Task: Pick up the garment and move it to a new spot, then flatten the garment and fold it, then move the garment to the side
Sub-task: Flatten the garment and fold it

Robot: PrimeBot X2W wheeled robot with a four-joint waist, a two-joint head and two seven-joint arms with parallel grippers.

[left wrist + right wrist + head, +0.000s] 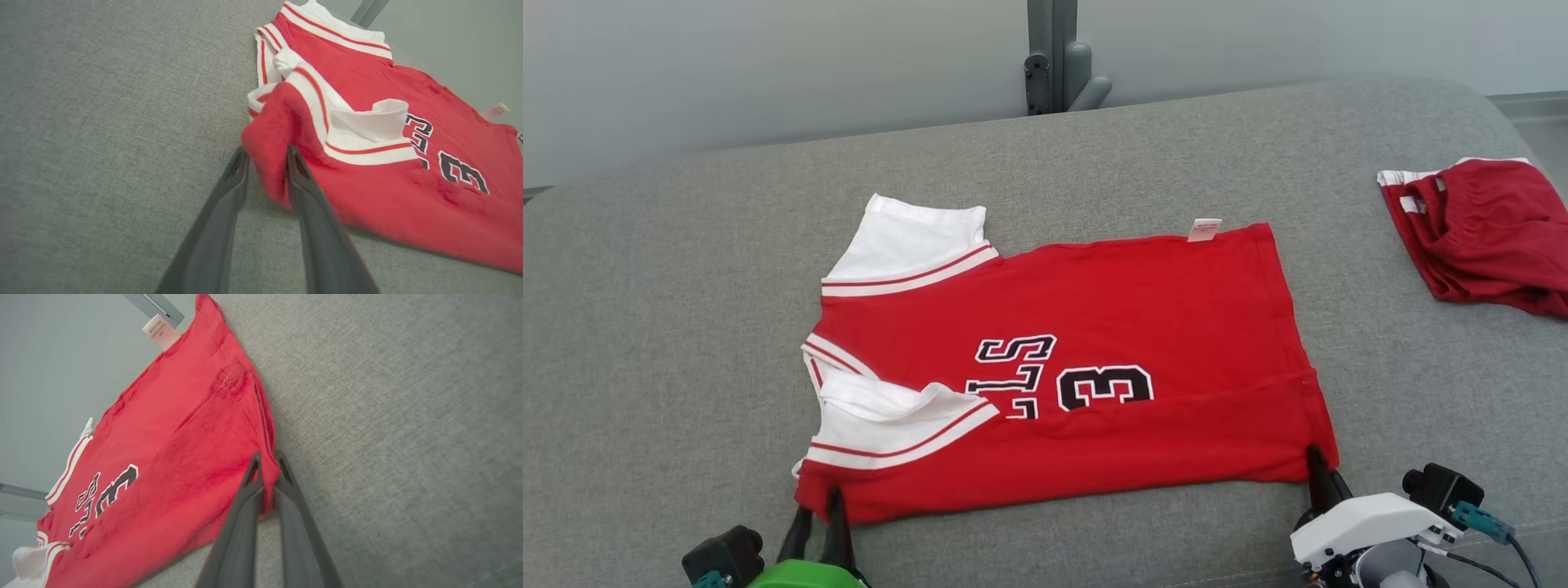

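The garment (1094,327) is a red jersey with white sleeves and black lettering, spread nearly flat on the grey cushioned surface (670,343). One white sleeve is folded over its front. My left gripper (818,500) is at the shoulder-side near corner. In the left wrist view the left gripper (266,153) has its fingers parted, with the bunched red corner (273,134) loose between them. My right gripper (1313,457) is at the near hem corner. In the right wrist view the right gripper (268,457) is shut on the hem edge of the garment (175,457).
A second, dark red piece of clothing (1486,237) lies crumpled at the far right edge. A grey post (1054,57) stands behind the surface against the pale wall. Bare grey fabric surrounds the jersey on the left and in front.
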